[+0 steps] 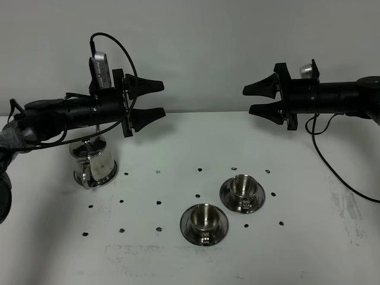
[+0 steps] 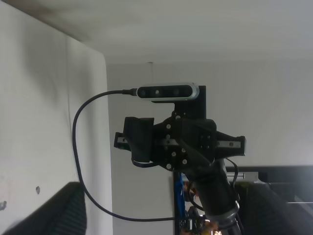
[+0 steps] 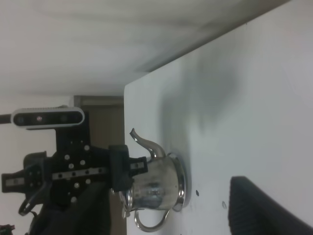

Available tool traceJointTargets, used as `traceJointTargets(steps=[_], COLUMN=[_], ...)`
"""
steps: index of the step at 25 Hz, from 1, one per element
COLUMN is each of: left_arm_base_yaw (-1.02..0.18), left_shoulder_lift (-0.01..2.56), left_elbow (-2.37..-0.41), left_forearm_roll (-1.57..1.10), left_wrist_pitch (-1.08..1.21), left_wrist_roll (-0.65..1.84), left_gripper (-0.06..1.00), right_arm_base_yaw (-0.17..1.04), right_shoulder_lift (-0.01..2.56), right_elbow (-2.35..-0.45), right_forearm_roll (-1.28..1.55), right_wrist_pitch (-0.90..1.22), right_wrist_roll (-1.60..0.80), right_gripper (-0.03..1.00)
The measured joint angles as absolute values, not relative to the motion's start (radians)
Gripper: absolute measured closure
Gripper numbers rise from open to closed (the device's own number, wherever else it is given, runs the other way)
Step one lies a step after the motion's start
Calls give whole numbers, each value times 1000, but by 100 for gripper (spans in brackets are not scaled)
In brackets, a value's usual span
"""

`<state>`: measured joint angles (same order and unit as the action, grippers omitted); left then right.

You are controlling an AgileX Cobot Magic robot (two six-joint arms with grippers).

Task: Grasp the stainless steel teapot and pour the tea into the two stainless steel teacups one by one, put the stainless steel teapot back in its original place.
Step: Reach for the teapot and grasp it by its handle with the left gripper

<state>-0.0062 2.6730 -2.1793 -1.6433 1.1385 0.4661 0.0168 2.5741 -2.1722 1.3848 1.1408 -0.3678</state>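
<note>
The stainless steel teapot (image 1: pixel 95 164) stands upright at the table's left, its top hidden behind my left arm. It also shows in the right wrist view (image 3: pixel 152 184). The coaster cannot be told apart from the pot's flared base. Two steel teacups on saucers stand at centre front: the nearer one (image 1: pixel 205 218) and the farther one (image 1: pixel 242 187), both upright. My left gripper (image 1: pixel 162 98) is open and empty, held in the air above and to the right of the teapot. My right gripper (image 1: pixel 247 100) is open and empty, high over the table's right, facing the left one.
The white table (image 1: pixel 309 249) carries several small black marks (image 1: pixel 159 203). A black cable (image 1: pixel 338 175) hangs from the right arm onto the table's right side. A plain wall stands behind.
</note>
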Motion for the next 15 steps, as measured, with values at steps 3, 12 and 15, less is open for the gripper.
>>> traceJointTargets(steps=[3,12,15], left_arm_base_yaw=[-6,-6,-6], left_shoulder_lift=[2673,2672,2645], left_elbow=[-2179,-2179,-2179], left_forearm_roll=[-1643,-1643,-1588], left_wrist_pitch=[1139,1139,1126], left_wrist_roll=[465,516,557], left_gripper=[26,27,30], right_arm_base_yaw=[17,17,17], right_shoulder_lift=[2574,2575,2580], right_elbow=[-2172,-2189,-2266], right_forearm_roll=[1385,1373,1312], right_wrist_pitch=[1139,1140,1154], right_wrist_roll=[-366,-475,-530], right_gripper=[45,45,45])
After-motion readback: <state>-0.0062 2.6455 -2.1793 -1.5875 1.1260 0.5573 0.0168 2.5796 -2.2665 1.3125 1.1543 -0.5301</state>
